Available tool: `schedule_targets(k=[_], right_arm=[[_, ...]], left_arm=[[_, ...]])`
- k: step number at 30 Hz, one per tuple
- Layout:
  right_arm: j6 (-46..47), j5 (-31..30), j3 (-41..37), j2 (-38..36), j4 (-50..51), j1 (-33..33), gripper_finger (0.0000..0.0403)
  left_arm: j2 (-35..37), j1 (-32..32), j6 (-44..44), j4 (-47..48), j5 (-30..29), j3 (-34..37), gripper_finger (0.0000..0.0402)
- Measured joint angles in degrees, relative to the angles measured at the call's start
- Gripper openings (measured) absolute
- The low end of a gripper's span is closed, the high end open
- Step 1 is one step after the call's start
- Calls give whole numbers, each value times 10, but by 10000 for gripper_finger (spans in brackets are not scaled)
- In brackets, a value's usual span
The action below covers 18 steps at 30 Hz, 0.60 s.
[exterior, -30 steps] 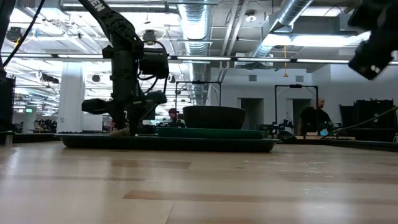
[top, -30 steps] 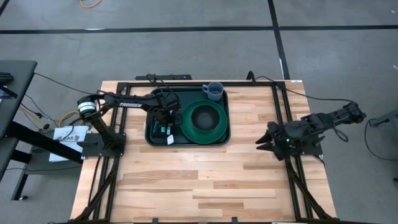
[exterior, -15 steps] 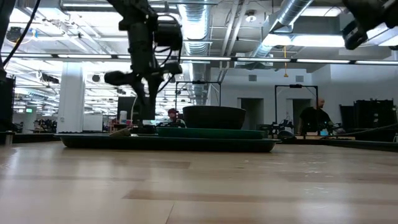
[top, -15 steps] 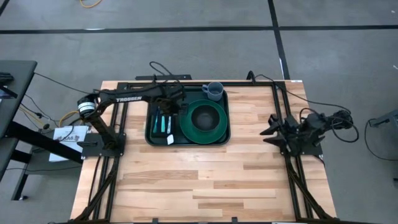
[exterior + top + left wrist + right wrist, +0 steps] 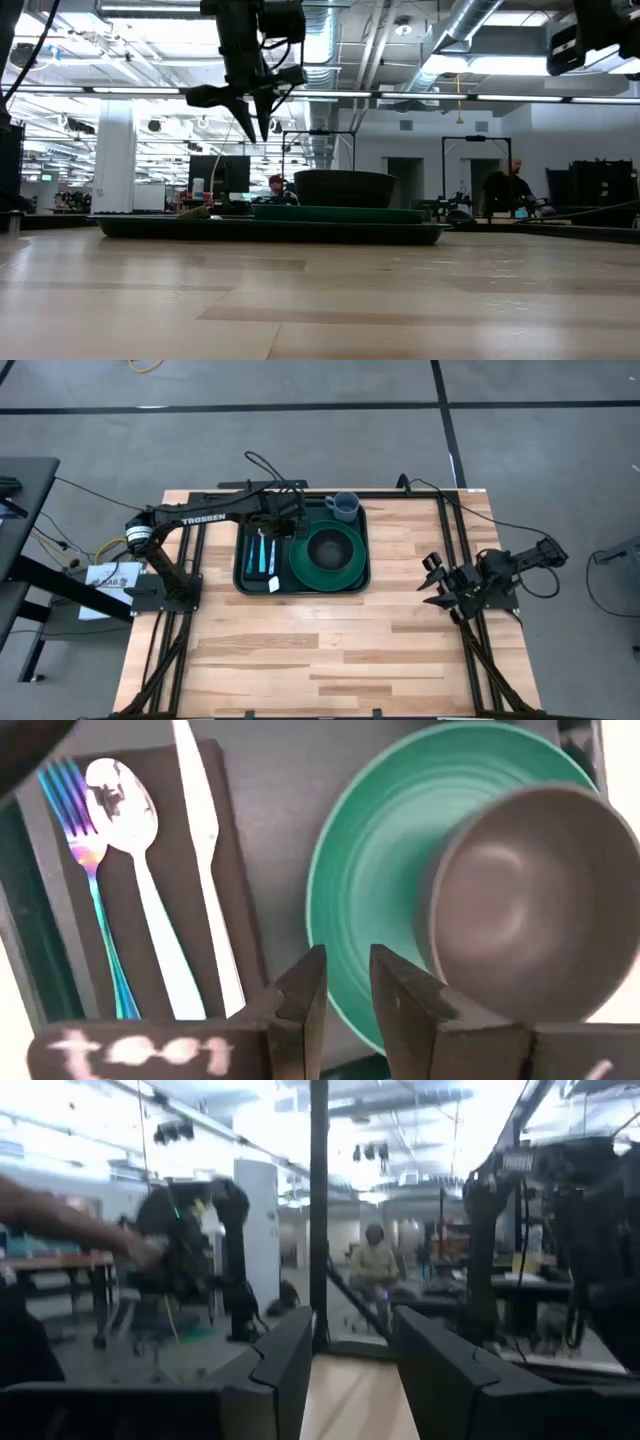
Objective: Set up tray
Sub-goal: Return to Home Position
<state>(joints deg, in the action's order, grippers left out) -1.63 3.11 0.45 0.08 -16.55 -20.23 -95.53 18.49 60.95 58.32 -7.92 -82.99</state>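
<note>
The dark green tray (image 5: 241,582) lies at the table's far middle and shows as a low slab in the low view (image 5: 300,232). On its left part a black napkin (image 5: 238,910) carries a fork (image 5: 75,840), a spoon (image 5: 130,840) and a knife (image 5: 200,840). To their right a round green plate (image 5: 360,870) holds a dark bowl (image 5: 520,900). A grey mug (image 5: 343,507) stands in the tray's far right corner. My left gripper (image 5: 283,518) hangs above the tray (image 5: 262,130), fingers pointing down with a narrow gap (image 5: 346,985), holding nothing. My right gripper (image 5: 430,582) waits at the table's right side, open and holding nothing (image 5: 352,1345).
A white tag (image 5: 273,586) lies at the tray's near rim. Black frame rails run along the table's left side (image 5: 190,560), right side (image 5: 455,550) and far edge. Bare wood (image 5: 320,650) spreads between the tray and the near edge. People stand in the room behind.
My left gripper has risen from the napkin and the cutlery and moved toward the table's far edge and slightly right; it now hangs well above the tray. The cutlery stays lying on the napkin. My right arm has shifted and folded back at the table's right side.
</note>
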Motion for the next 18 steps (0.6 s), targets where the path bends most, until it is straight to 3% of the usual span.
schedule_targets(k=[5, 11, 18], right_arm=[[-25, -1, 0, 0, 58, 2, 134], [-3, -18, 0, 1, 159, 2, 134], [-13, -21, 0, 7, 159, 0, 134]], left_arm=[[0, -35, -33, 6, -16, -17, 67], [0, -89, -79, 15, -87, -49, 67], [0, -131, -107, 13, -115, -76, 67]])
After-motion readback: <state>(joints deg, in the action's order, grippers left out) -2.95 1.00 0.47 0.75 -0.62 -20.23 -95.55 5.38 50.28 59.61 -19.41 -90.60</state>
